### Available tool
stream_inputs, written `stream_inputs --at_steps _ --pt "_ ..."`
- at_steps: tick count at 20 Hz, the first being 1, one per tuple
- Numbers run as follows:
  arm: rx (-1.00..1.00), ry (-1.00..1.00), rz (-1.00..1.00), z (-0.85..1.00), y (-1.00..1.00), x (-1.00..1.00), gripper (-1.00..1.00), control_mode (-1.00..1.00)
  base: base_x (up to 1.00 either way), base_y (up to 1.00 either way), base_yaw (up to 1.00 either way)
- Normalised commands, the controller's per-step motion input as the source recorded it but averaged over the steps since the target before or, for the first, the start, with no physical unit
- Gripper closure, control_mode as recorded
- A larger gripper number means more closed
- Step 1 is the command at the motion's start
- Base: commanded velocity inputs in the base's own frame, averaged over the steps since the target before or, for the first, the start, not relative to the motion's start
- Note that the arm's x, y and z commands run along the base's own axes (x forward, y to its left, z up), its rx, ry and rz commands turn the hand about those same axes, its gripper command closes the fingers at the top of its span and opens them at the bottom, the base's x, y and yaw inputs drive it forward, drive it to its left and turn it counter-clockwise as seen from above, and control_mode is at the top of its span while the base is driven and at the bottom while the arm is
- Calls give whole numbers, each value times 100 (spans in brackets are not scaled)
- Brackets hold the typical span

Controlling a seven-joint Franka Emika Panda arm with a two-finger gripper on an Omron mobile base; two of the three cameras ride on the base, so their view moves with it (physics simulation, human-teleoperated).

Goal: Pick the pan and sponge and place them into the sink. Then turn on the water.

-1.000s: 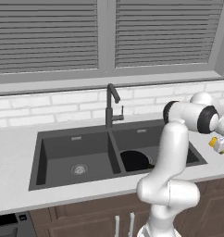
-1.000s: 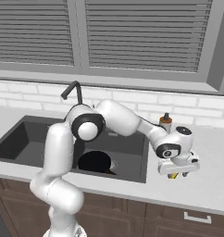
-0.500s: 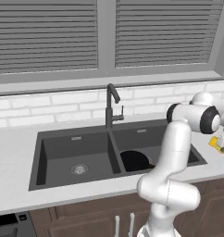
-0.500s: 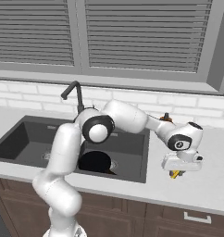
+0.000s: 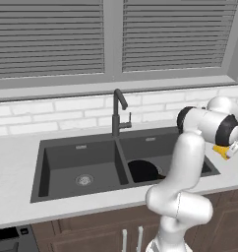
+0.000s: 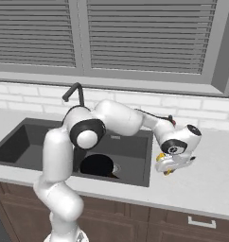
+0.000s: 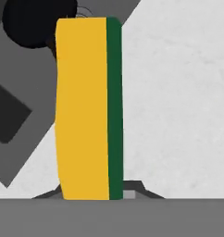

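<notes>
The yellow sponge [image 7: 84, 109] with its green layer stands upright between my fingers, and my gripper [image 6: 166, 165] is shut on it over the counter just right of the sink [image 6: 22, 142]. From the left base view a yellow corner of the sponge [image 5: 221, 151] pokes out under the hand beside the gripper [image 5: 230, 149]. The black pan [image 5: 143, 171] lies in the right basin of the sink [image 5: 76, 157]; it is also seen as the pan [image 6: 98, 166] behind my arm and as the pan [image 7: 37, 21] at the upper left of the hand view. No water runs from the faucet [image 5: 117, 110].
The light grey counter [image 6: 206, 184] runs around the sink and on to the right. A white brick wall [image 5: 52, 115] and a window with shut blinds stand behind. The dark gooseneck faucet [image 6: 74, 92] rises at the back between the basins.
The jaws have shut onto the sponge. The hand has turned and moved a little toward the sink while the arm's upper links shifted slightly.
</notes>
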Motion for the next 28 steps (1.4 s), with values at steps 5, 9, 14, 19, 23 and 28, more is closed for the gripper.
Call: stream_inputs --at_steps 5,9,14,19,23,28 --pt "0 -29 28 15 89 -12 100 -100 0 0 0" --pt "0 4 48 30 78 0 100 -100 0 0 0" --pt "0 14 54 25 73 1 100 -100 0 0 0" --pt "0 -1 32 6 77 5 100 -100 0 0 0" --pt "0 -9 13 0 88 16 100 -100 0 0 0" --pt "0 -3 11 0 77 37 100 -100 0 0 0"
